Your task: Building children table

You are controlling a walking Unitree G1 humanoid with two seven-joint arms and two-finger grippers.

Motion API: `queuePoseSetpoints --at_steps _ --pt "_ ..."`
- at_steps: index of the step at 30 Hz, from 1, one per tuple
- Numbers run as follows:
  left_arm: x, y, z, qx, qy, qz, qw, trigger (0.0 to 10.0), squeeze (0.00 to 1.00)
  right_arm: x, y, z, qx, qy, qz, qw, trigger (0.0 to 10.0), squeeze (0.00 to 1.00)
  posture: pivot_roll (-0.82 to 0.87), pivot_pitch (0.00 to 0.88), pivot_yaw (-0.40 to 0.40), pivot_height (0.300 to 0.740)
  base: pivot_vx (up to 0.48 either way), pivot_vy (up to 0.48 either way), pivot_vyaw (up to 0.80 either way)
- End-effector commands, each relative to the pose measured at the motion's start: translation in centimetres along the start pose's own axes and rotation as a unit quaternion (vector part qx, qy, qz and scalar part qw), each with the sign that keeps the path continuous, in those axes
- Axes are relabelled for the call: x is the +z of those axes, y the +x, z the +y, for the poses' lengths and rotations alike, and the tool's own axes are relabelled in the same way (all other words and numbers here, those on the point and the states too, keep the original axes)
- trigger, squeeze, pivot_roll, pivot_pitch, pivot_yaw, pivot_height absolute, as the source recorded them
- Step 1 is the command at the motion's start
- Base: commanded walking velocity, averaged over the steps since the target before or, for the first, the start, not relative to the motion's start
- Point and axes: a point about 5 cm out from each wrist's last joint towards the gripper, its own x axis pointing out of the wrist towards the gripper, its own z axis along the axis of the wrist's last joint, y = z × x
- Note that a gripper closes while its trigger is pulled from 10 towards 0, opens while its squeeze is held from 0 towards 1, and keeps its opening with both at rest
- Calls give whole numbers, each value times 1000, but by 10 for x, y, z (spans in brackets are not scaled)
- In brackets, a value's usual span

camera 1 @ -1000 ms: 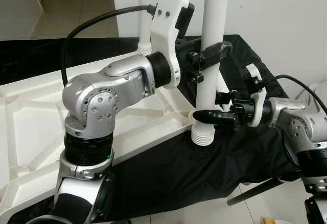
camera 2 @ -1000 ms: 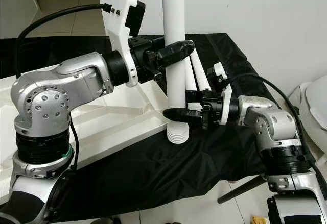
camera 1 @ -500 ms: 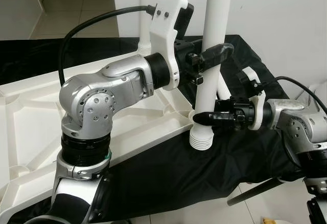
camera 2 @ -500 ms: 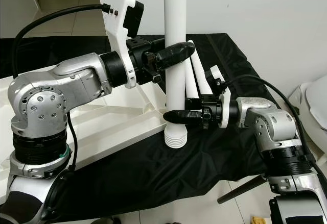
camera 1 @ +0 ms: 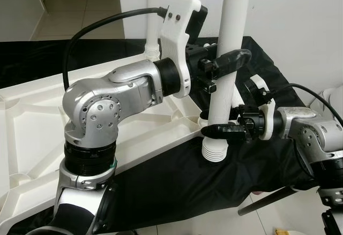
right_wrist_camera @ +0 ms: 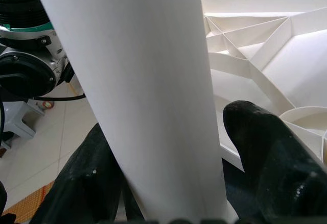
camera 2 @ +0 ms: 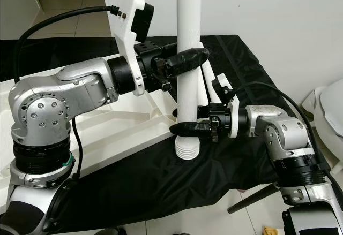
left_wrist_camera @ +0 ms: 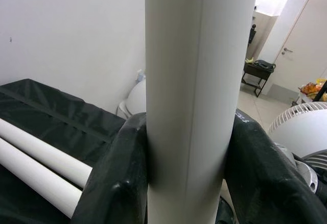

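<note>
White table leg point(camera 1: 233, 42), left jaws clamped

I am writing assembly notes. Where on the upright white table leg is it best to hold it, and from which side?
Grip the white table leg on its smooth round shaft, never the threaded end, which must stay free. Come from the sides, as now: the left gripper clamps it higher up, the right gripper is open around it just above the threads. Two spaced holds probably keep the tall tube upright.

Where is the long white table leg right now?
The table leg stands upright in the middle, held by the left gripper higher up, with the right gripper open around it near its ribbed end, beside the tabletop corner.
</note>
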Motion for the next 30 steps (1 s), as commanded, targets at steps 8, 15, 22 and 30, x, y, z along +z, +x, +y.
queuePoseSetpoints --at_steps 8,15,22,30 --pt "4 0 -10 -32 12 -4 999 10000 0 -12 2 3 20 25 10 999 0 0 18 108 -54 740 0 0 0" --pt "4 0 -10 -31 14 -4 999 10000 0 -12 1 3 24 27 9 999 0 0 16 108 -55 740 0 0 0" --pt "10 0 -11 -36 46 -17 998 10000 1000 -10 -1 2 17 22 2 1000 0 0 12 109 -57 740 0 0 0" --pt "13 -2 -6 -20 27 -23 999 10000 1000 -4 1 -9 -31 19 -36 999 10000 0 14 105 -54 740 0 0 0"
